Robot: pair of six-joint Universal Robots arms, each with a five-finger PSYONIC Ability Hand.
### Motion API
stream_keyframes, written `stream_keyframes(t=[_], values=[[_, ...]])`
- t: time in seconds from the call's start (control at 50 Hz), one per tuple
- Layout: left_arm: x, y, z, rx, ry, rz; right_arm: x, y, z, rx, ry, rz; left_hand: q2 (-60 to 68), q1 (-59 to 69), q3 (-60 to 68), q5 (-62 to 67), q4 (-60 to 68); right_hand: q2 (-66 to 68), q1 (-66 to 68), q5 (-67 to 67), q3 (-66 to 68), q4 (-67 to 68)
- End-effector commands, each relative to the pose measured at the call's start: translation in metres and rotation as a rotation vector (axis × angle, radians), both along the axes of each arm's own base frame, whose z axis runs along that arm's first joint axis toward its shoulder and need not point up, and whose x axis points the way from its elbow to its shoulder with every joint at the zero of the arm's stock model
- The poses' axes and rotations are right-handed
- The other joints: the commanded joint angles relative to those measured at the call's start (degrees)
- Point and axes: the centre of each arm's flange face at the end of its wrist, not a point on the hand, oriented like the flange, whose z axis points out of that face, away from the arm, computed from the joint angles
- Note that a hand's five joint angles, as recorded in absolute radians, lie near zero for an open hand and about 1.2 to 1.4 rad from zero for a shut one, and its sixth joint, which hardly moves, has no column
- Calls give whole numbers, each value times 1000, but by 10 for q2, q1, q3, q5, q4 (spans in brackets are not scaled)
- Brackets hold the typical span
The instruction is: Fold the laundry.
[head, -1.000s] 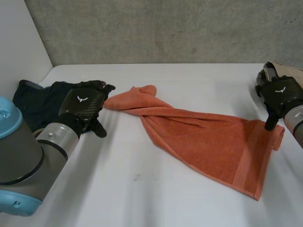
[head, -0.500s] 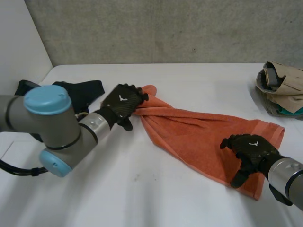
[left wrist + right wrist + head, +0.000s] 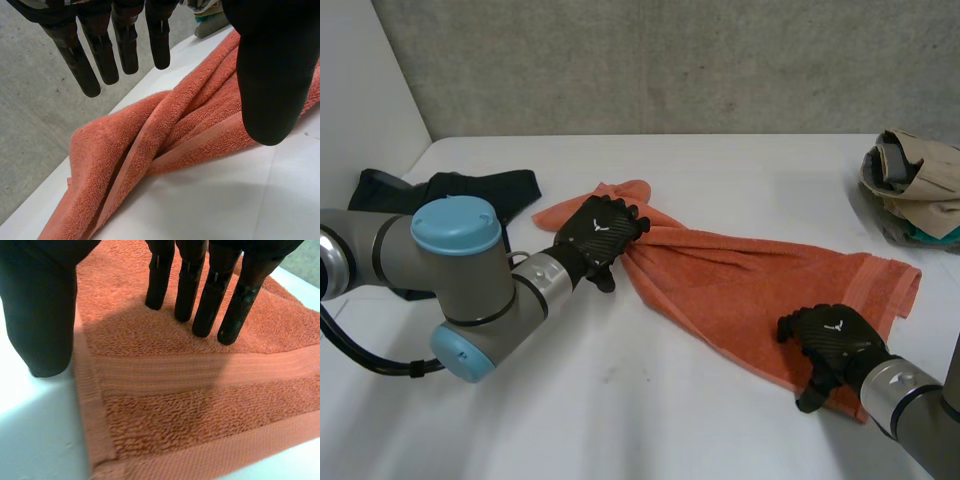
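Observation:
An orange towel (image 3: pixel 750 285) lies across the middle of the white table (image 3: pixel 650 420), its left end twisted into a rope. My left hand (image 3: pixel 603 230) is over that twisted end (image 3: pixel 160 135); its fingers (image 3: pixel 125 47) are straight and held apart from the thumb, just above the cloth. My right hand (image 3: pixel 832 340) rests on the towel's near right corner. There its straight fingers (image 3: pixel 187 287) press down on the cloth (image 3: pixel 200 390), near the woven band, and the thumb (image 3: pixel 42 315) stands at the towel's side edge on the table.
A dark garment (image 3: pixel 440 195) lies crumpled at the table's far left, behind my left arm. A pile of beige and teal clothes (image 3: pixel 915 180) sits at the far right edge. A grey wall runs behind the table.
My left hand has moved right, from the dark garment to the towel's twisted end. My right hand has come from the far right corner down onto the near right corner.

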Motion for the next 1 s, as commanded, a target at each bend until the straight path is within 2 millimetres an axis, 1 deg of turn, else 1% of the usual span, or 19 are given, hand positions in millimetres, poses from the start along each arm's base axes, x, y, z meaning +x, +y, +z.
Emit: stream_keyframes(t=[0.02, 0.1, 0.32, 0.4, 0.42, 0.48, 0.66, 0.72, 0.8, 0.82, 0.88, 0.9, 0.98, 1.0], values=[[1, 2, -1, 7, -2, 0, 0, -9, -1, -57, 15, 5, 38, 43, 38, 34, 37, 148, 196, 164, 149, 150], [1, 2, -1, 10, -2, 1, -1, -12, -3, -67, 25, 7, 38, 43, 38, 34, 37, 175, 222, 191, 176, 177], [2, 3, 4, 7, 1, 2, 0, -24, 1, -96, 25, 6, 38, 43, 38, 34, 37, 181, 229, 198, 183, 184], [2, 4, 4, 15, -3, 2, 1, -32, 2, -108, 23, 4, 36, 41, 37, 32, 35, 274, 322, 290, 276, 276], [3, 4, 5, 15, -3, 2, 1, -34, 2, -112, 24, 4, 36, 41, 37, 32, 35, 339, 387, 355, 341, 341], [3, 4, 5, 16, -4, 5, 2, -37, 4, -121, 23, 3, 34, 40, 35, 30, 34, 480, 528, 496, 482, 482], [8, -2, 10, 1, -1, 32, 4, -52, 20, -180, 11, 0, 32, 38, 33, 29, 32, 480, 528, 497, 482, 483], [10, -6, 11, -7, 2, 48, 5, -52, 23, -181, 13, 3, 27, 33, 28, 24, 27, 480, 528, 497, 482, 483], [11, -12, 14, -21, 5, 80, 7, -53, 45, -209, 8, 10, 26, 31, 27, 22, 25, 480, 528, 497, 482, 483], [12, -13, 13, -21, 5, 87, 8, -50, 59, -229, 6, 18, 22, 28, 23, 19, 22, 480, 528, 497, 482, 483], [15, -19, 11, -19, 4, 109, 9, -45, 79, -253, 1, 29, 17, 23, 18, 14, 17, 480, 528, 497, 482, 483], [15, -20, 11, -19, 4, 111, 10, -43, 90, -267, -8, 32, 17, 23, 18, 14, 17, 480, 528, 497, 482, 483], [14, -21, 4, 25, 29, 114, 14, -34, 108, -296, -27, 55, 19, 25, 20, 15, 19, 480, 528, 497, 482, 483], [14, -21, 4, 46, 48, 115, 14, -33, 107, -293, -27, 55, 19, 25, 20, 15, 19, 480, 528, 497, 482, 483]])
